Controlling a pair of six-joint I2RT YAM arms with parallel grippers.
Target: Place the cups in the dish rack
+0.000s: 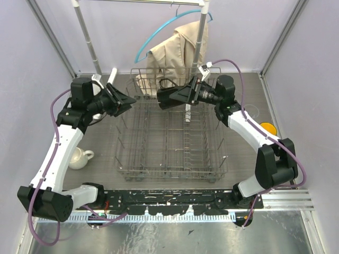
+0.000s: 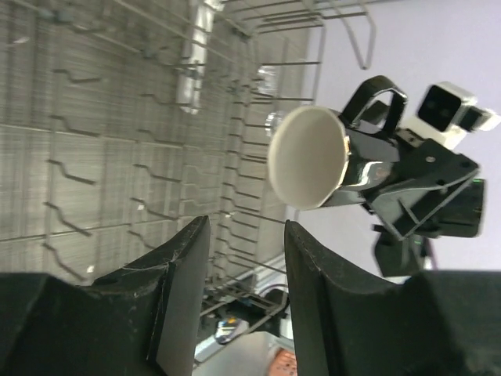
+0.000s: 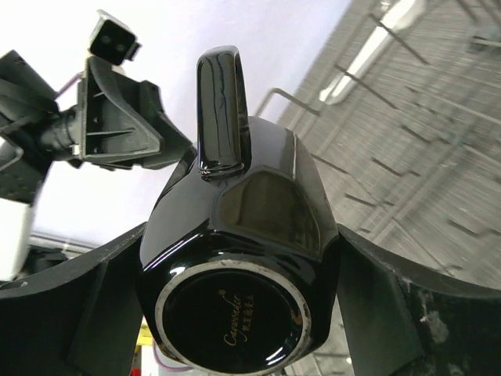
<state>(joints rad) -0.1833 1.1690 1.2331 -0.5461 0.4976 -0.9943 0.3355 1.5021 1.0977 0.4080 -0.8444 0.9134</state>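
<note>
right pincer point(image 3: 239, 313) clamps glossy faceted black mug point(image 3: 235, 235) | left pincer point(image 2: 245, 235) parted, empty | grey wire dish rack point(image 1: 172, 170) | round-bellied white mug point(image 1: 79, 157): top view only

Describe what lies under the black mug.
The mug, gripped in the right claw, hangs over the far part of the wire rack. The wires directly beneath it are hidden by mug and claw.

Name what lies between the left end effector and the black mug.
Nothing before the black mug: bare air over the dish rack, shown in the top view.
</note>
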